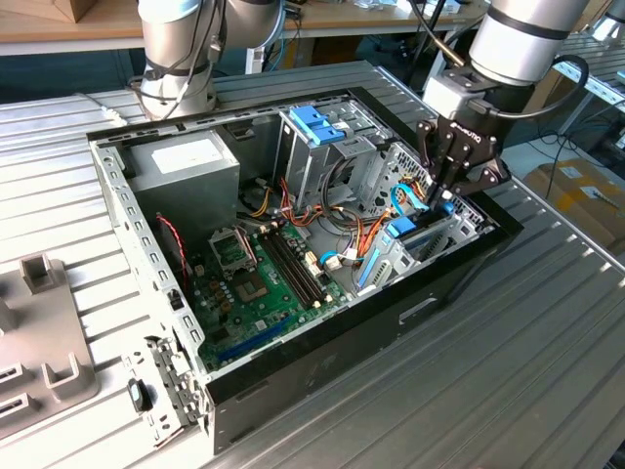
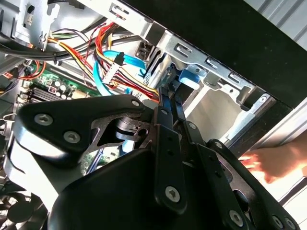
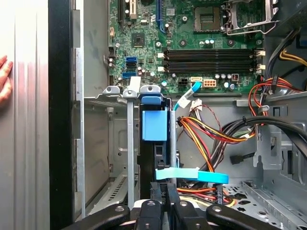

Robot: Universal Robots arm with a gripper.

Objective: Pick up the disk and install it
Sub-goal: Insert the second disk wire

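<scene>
- Far on the exterior view's left, on the ribbed table (image 1: 547, 352): grey moulded fixture (image 1: 39, 332).
- Inside the open computer case (image 1: 322, 362): power-supply box (image 1: 186, 166), then motherboard (image 1: 259, 283), then cage with blue top (image 1: 317, 127).
- At the case's corner on the exterior view's right: gripper (image 1: 441, 200) lowered into the drive bay (image 3: 108, 143), fingers (image 3: 158, 191) drawn narrow, at the top of the disk (image 3: 154, 125).
- Disk on edge, between the bay's metal rails.

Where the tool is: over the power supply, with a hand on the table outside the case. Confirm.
Not the power supply: the exterior view shows the tool over the drive bay, at the case's opposite end. The hand on the table outside the case is right.
</scene>
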